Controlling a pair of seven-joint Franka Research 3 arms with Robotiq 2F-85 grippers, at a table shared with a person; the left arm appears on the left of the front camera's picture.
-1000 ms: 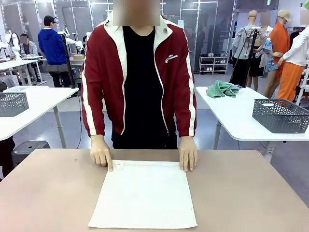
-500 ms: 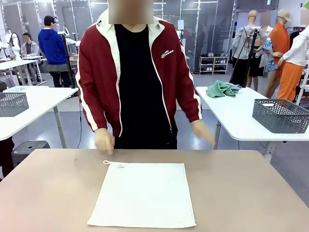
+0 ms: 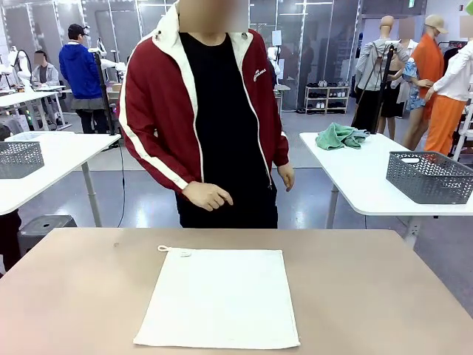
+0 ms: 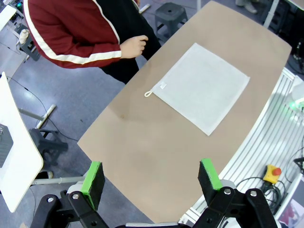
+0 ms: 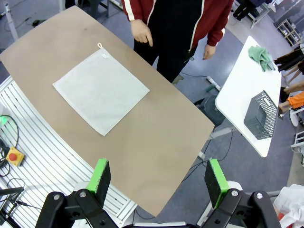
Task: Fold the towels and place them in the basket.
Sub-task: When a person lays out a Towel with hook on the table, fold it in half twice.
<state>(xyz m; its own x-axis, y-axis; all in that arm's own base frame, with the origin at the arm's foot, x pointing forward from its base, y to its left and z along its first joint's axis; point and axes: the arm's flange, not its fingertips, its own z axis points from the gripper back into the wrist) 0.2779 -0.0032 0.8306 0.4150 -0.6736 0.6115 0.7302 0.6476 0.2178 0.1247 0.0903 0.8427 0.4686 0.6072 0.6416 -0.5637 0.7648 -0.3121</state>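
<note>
Cream-white towel lies flat in the frame's lower middle, well below the left gripper and right gripper, both wide open and empty.

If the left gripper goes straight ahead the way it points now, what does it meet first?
The left gripper would probably meet the bare table, beside the cream towel; nothing shows between, though depth is unclear.

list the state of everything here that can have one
cream-white towel: unfolded, spread flat on the table
left gripper: open, empty, above the table
right gripper: open, empty, above the table
person's hands: empty, off the towel
green cloth: crumpled on a side table
</note>
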